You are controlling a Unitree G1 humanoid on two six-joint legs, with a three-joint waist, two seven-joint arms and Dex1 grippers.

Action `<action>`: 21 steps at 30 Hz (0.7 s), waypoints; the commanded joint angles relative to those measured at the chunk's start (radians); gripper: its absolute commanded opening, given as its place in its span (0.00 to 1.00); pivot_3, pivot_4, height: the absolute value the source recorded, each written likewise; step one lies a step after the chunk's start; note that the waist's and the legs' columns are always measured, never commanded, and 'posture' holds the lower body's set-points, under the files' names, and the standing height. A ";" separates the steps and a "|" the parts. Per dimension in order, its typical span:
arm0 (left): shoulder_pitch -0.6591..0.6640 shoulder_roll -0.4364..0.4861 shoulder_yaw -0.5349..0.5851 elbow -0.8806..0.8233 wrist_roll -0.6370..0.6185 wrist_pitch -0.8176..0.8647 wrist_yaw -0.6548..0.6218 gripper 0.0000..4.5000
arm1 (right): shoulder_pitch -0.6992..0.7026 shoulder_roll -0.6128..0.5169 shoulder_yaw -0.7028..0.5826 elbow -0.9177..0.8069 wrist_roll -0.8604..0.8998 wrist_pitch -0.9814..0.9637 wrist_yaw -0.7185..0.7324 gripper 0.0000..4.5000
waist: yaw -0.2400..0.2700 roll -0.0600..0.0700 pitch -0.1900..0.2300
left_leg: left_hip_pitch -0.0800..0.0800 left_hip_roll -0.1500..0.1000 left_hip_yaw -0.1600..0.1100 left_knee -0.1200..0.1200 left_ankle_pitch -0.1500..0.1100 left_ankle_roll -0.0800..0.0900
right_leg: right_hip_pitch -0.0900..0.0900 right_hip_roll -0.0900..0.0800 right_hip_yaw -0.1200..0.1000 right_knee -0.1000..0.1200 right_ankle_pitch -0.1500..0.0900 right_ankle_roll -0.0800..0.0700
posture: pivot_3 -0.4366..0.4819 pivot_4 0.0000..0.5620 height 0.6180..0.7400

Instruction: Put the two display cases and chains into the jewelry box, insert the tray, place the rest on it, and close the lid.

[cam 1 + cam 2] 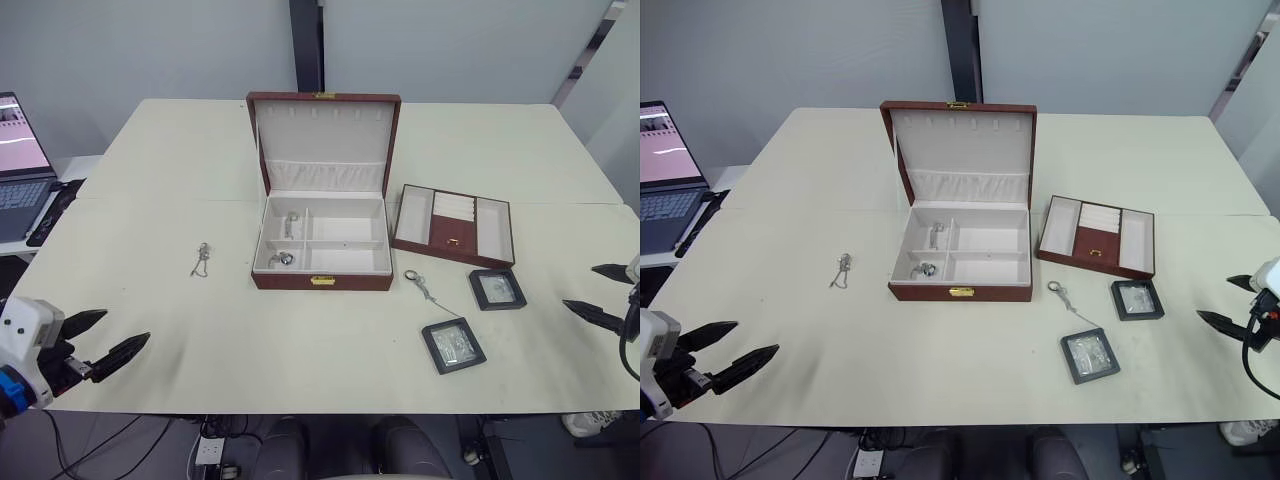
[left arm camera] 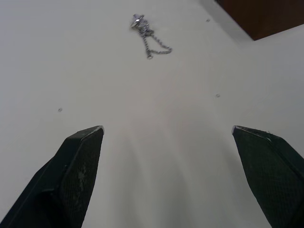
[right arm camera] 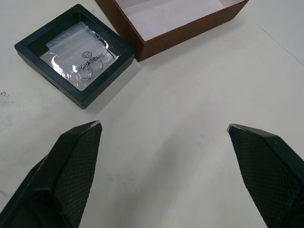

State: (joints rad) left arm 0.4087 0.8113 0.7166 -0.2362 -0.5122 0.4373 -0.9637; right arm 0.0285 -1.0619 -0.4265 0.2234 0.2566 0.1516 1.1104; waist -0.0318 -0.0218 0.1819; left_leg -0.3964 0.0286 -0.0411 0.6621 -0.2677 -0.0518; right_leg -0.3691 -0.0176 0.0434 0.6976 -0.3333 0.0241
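Standing open mid-table, the jewelry box (image 1: 321,245) has its lid (image 1: 324,140) upright and a couple of small silvery pieces already in its left compartments. At its 9 o'clock a loose chain (image 1: 201,259) lies alone; it looks light and limp, likely to slither, so pinching the bunched end seems safest. At 3 o'clock sits the tray (image 1: 453,225), and at 4 o'clock another chain (image 1: 419,283) and two display cases (image 1: 497,288) (image 1: 453,345), stiff and flat, best gripped across opposite frame edges. Left gripper (image 1: 103,339) and right gripper (image 1: 605,294) both hover spread and empty.
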 commanded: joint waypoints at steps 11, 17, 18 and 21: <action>-0.127 0.065 -0.140 -0.265 -0.110 0.004 -0.103 1.00 | -0.015 -0.071 -0.020 -0.146 0.023 0.031 0.055 1.00 | 0.001 0.000 0.000 | 0.000 0.000 0.000 0.000 0.000 0.000 | 0.000 0.000 0.000 0.000 0.000 0.000 | 0.48 0.27 1.00; -0.217 0.067 -0.256 -0.386 -0.203 -0.003 -0.161 1.00 | -0.038 -0.083 0.017 -0.217 0.032 -0.018 0.123 1.00 | 0.001 0.000 0.000 | 0.000 0.000 0.000 0.000 0.000 0.000 | 0.000 0.001 0.000 0.000 0.000 0.000 | 0.48 0.27 1.00; -0.235 0.066 -0.273 -0.399 -0.217 0.000 -0.164 1.00 | -0.045 -0.085 0.027 -0.219 0.034 -0.029 0.137 1.00 | 0.001 0.000 0.000 | 0.000 0.000 0.000 0.000 0.000 0.000 | 0.000 0.001 0.000 0.000 0.000 0.000 | 0.48 0.27 1.00; -0.293 0.052 -0.349 -0.448 -0.254 -0.012 -0.187 1.00 | -0.067 -0.100 0.086 -0.225 0.037 -0.061 0.212 1.00 | 0.001 0.001 0.000 | 0.000 0.000 0.000 0.001 0.000 0.000 | 0.001 0.004 0.000 0.000 0.000 0.000 | 0.48 0.27 1.00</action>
State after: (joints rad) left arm 0.1280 0.8623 0.3886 -0.6400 -0.7305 0.4453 -1.1352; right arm -0.0236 -1.1358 -0.3461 0.0180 0.2776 0.1152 1.2873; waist -0.0306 -0.0209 0.1817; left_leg -0.3962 0.0284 -0.0407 0.6627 -0.2676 -0.0519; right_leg -0.3683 -0.0130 0.0435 0.6975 -0.3333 0.0241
